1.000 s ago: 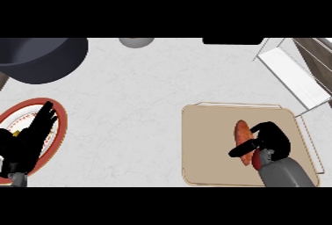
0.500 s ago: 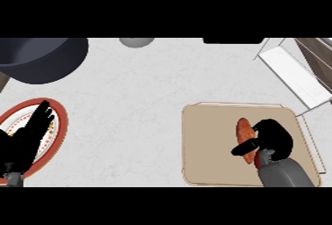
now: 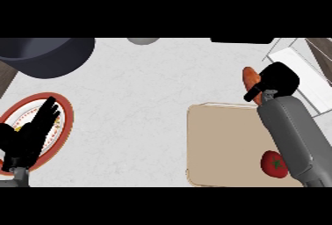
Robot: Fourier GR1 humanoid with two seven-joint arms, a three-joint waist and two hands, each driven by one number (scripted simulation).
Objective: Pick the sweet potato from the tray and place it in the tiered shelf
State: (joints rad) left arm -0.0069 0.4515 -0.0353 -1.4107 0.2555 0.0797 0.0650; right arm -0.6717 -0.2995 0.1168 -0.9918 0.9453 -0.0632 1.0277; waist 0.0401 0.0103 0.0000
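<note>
Pale grey-white tabletop [image 3: 149, 110], faintly mottled, filling most of the view. Evenly lit, with only soft shadows. Large dark round pot [image 3: 48, 55] at the upper left, partly cut by the top edge. Strip of dark brown floor [image 3: 5, 79] beyond the tabletop's left edge. Small grey round object [image 3: 143, 40] at the top middle, half cut off. Dark shape [image 3: 243, 40] along the top right. Red-rimmed plate [image 3: 63, 127] at the lower left.
</note>
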